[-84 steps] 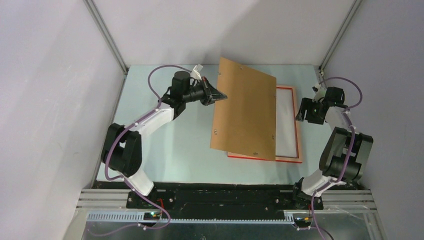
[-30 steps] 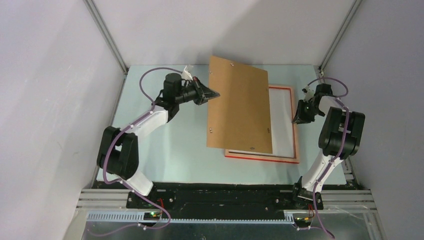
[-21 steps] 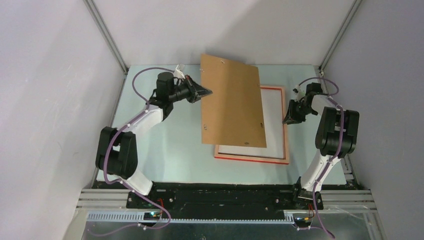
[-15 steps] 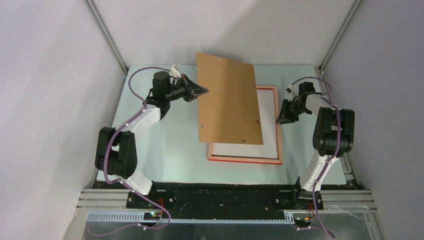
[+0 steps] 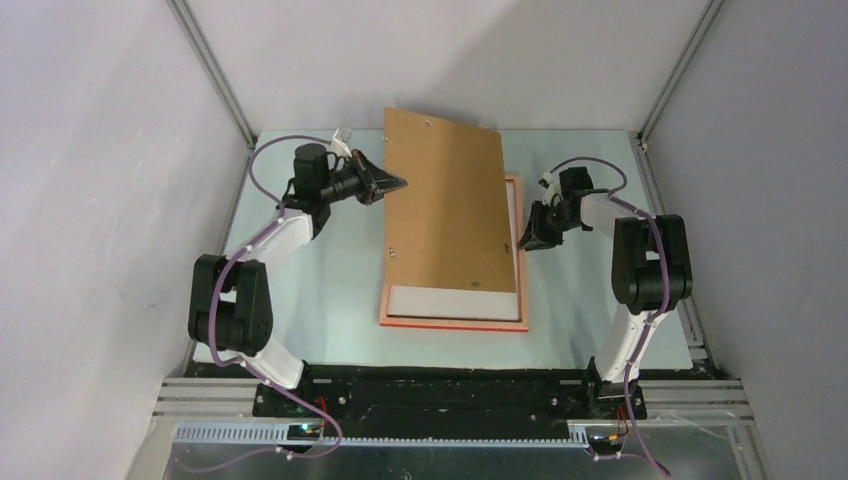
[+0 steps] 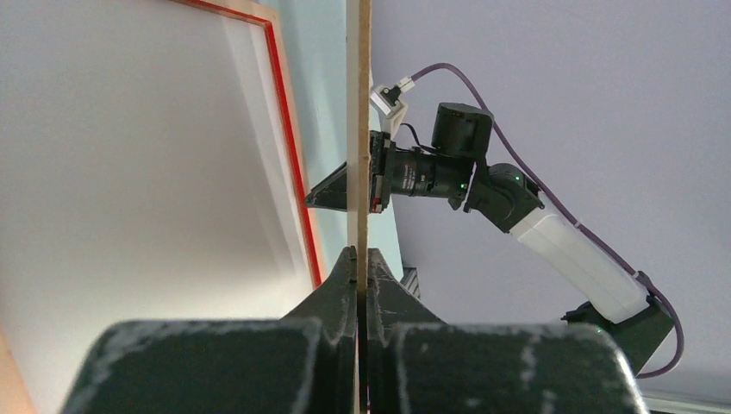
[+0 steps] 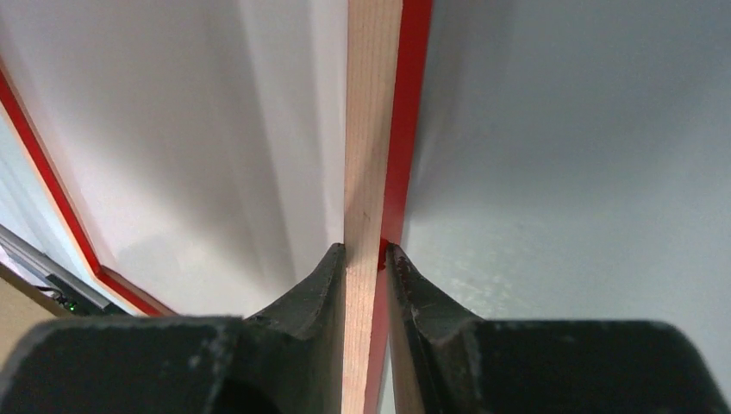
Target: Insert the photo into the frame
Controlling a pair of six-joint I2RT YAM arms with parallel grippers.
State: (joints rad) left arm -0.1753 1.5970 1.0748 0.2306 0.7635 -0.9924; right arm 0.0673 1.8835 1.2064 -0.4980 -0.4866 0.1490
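Note:
The frame (image 5: 455, 323) lies on the table mat, its rim pale orange with a red edge. A pale surface (image 5: 450, 303) fills its opening; the photo's printed face is not in view. My right gripper (image 5: 526, 243) is shut on the frame's right rail; the right wrist view shows the jaws (image 7: 364, 250) clamping the wood-and-red rail (image 7: 372, 129). My left gripper (image 5: 397, 183) is shut on the left edge of the brown backing board (image 5: 445, 205) and holds it tilted over most of the frame. The left wrist view shows the gripper (image 6: 356, 254) pinching the board edge-on (image 6: 358, 103).
Grey walls close in the mat (image 5: 320, 300) on three sides, with aluminium posts at the back corners (image 5: 245, 135). A black base rail (image 5: 440, 395) runs along the near edge. The right arm (image 6: 448, 168) shows beyond the board in the left wrist view.
Both grippers have moved left. The frame has slid left across the mat with the right gripper. The board has moved left too and now covers more of the frame.

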